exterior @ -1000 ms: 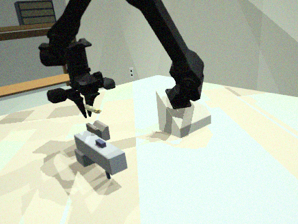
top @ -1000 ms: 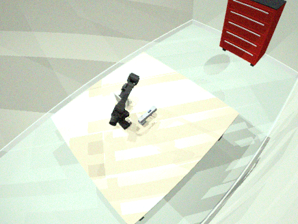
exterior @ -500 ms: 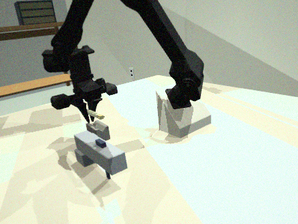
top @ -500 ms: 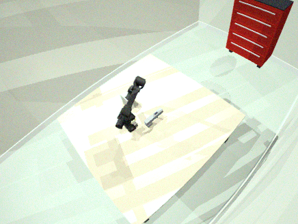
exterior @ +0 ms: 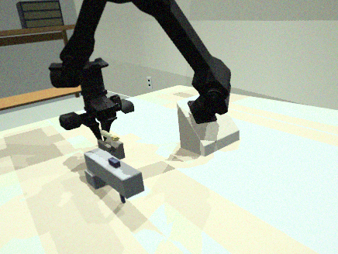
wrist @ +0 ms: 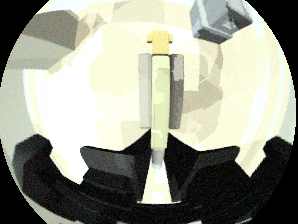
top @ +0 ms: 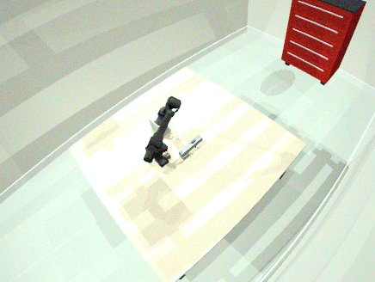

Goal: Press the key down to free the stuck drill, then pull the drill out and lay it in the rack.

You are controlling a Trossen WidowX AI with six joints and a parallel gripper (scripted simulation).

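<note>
My gripper (exterior: 103,128) (wrist: 156,131) (top: 158,157) is shut on the drill (exterior: 110,135) (wrist: 160,92), a thin pale yellow-green rod with a tan tip. The drill hangs slanted just over the small grey rack (exterior: 112,149). In the wrist view it lies between the rack's two grey walls (wrist: 176,90). I cannot tell if it touches the rack. The grey fixture block (exterior: 116,177) (top: 190,146) (wrist: 216,6) stands just in front of the rack, with the small dark blue key (exterior: 114,162) on its top.
A pale wedge-shaped block (exterior: 207,133) (top: 152,126) stands at the arm's base. The table top (top: 241,180) is a light wooden slab. A red drawer cabinet (top: 322,36) stands far off in the room's corner.
</note>
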